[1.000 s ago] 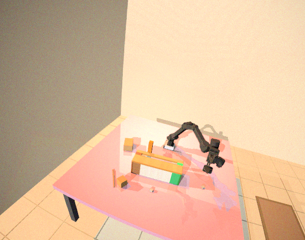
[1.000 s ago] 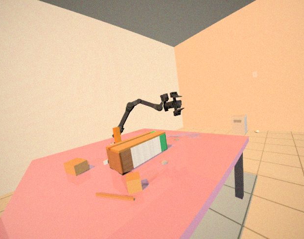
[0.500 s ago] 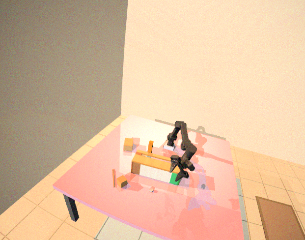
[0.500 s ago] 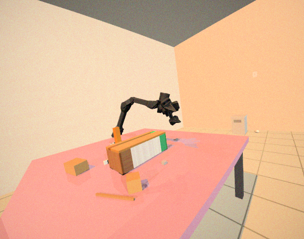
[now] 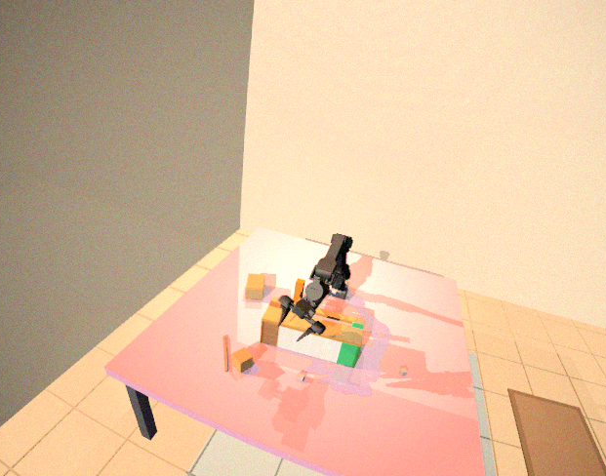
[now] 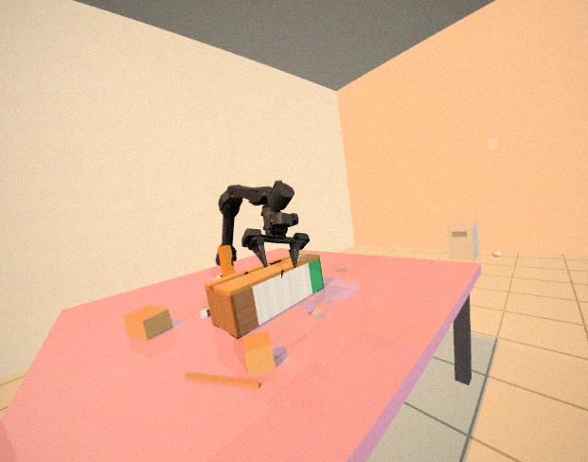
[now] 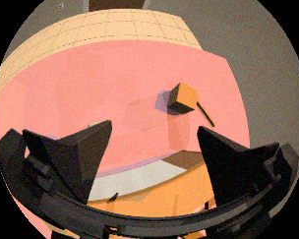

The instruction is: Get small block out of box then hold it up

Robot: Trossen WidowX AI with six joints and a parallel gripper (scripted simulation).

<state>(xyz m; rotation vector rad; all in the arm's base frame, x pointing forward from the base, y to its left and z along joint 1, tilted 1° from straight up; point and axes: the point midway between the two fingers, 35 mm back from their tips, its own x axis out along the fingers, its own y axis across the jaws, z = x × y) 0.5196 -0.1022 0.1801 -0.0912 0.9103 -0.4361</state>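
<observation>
Gripper hanging just above the box, fingers spread wide, nothing between them, tips pointing down at the box's orange roof. In the exterior view the box's long axis is running from 8 o'clock (brown end) to 2 o'clock (green end), and the fingers are lining up along that same axis, over the middle, toward the brown end.

Block not made out behind the pale front panel in any view; judging it is still sitting on the shelf inside. Two tiny pieces are lying on the worktop in front of the box, too small to identify.

In the wrist view the roof is filling the 6 o'clock side between the fingers. The coming move is turning on which end is the open one; the frames are not settling that.
</observation>
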